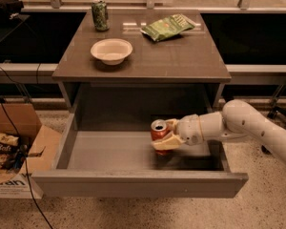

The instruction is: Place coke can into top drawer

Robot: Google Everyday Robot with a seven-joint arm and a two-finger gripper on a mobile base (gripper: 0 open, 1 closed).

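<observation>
The coke can (158,133), red with a silver top, stands upright inside the open top drawer (109,151), right of its middle. My gripper (166,135) reaches in from the right on a white arm and is opening at the can, its tan fingers (168,141) around the can's sides. The can's base looks to be at or just above the drawer floor; I cannot tell which. The drawer is pulled fully out from the grey cabinet.
On the cabinet top (181,56) stand a green patterned can (100,15), a white bowl (111,50) and a green chip bag (169,26). A cardboard box (12,151) with snack bags sits on the floor at the left, with cables beside it.
</observation>
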